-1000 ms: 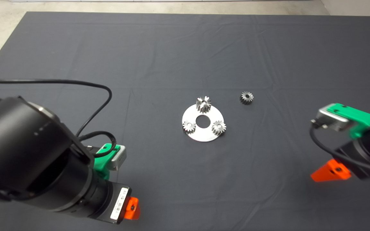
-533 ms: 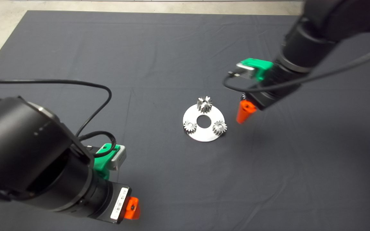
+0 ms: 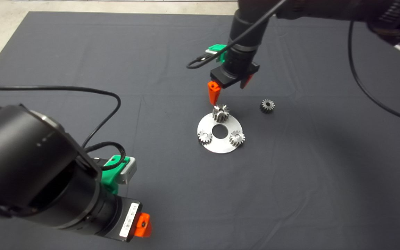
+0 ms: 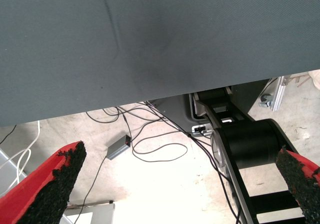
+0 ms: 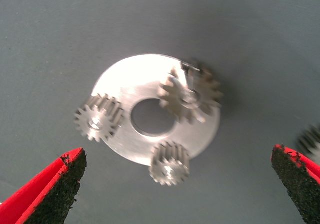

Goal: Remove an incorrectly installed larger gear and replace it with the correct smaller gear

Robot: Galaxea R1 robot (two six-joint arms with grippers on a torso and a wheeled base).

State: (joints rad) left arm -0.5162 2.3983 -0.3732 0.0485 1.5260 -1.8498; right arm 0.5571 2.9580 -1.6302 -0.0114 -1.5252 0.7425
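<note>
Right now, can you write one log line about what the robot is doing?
right pincer: open, above larger gear | larger gear: on disc | smaller gear: loose on mat | left pincer: open, parked

Head view overhead; right wrist close above disc [image 5: 155,108], shared; left wrist faces floor.

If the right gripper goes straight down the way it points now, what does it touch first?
Probably the larger gear on the round plate. The right gripper hangs open above the plate; the gear lies between its fingers and stands tallest, though depth is unclear.
</note>
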